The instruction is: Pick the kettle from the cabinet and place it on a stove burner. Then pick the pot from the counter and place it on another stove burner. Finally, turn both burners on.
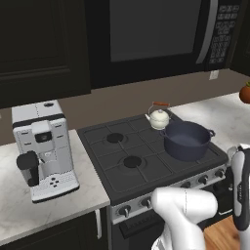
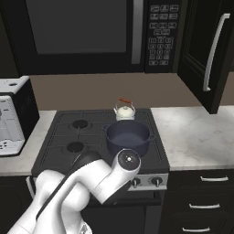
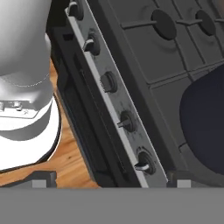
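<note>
Cream-white kettle with orange-red handle top, centre of frame. Dark navy pot just below and right of it. Black burners in dark grey grates. White-grey marbled counter. Black cabinet, silver bar handle.

The pot hid the burner beneath it and the kettle's base. In the hand view the pot ran off the right edge, with neither handle in frame. The keypad markings on the microwave were too small to read. An orange-red object was cut by the right edge.
</note>
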